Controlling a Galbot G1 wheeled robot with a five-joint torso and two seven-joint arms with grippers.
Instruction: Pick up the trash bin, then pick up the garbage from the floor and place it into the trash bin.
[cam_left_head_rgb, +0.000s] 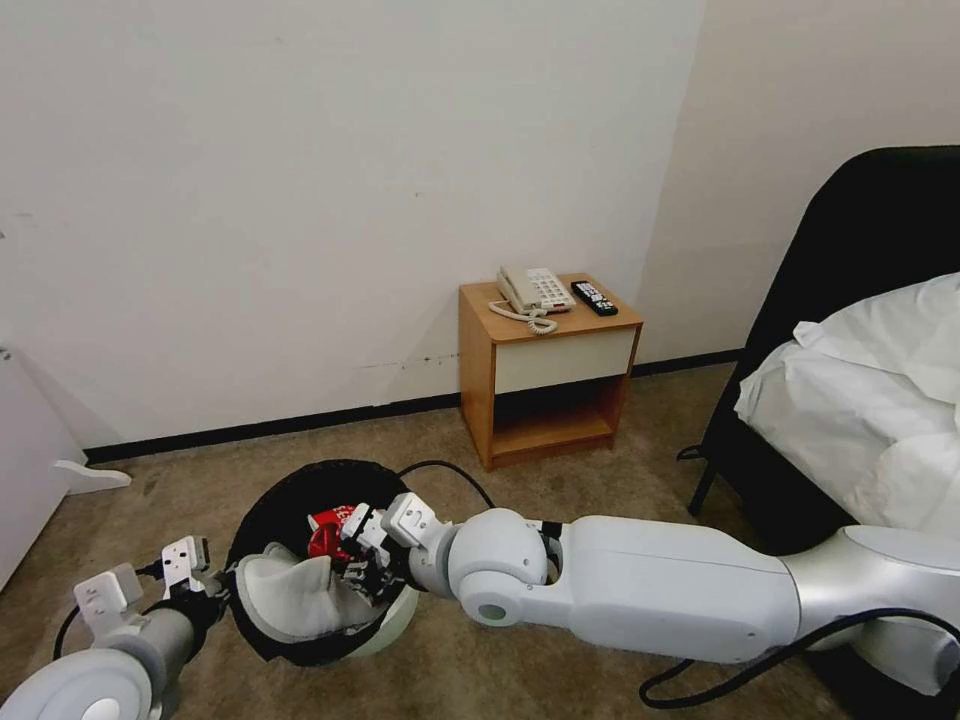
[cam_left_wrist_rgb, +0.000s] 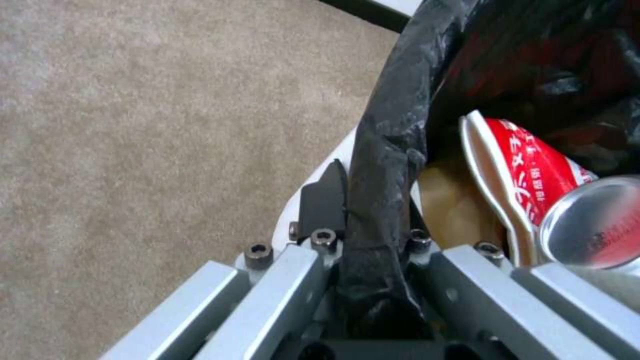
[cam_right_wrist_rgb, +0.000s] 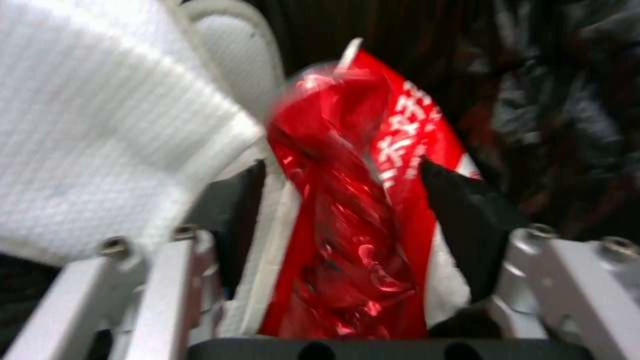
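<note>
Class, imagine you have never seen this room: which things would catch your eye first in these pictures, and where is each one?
First, the long white right arm reaching across the carpet, its right gripper over the trash bin, jaws apart around a red snack packet. Next, the left gripper, shut on the bin's black-bagged rim, with a white slipper sticking out of the bin. Behind stands a wooden nightstand against the wall, carrying a telephone.

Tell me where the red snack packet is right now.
The red snack packet sits between the right gripper fingers, over the trash bin, beside a white slipper, at the head view's lower left.
</note>
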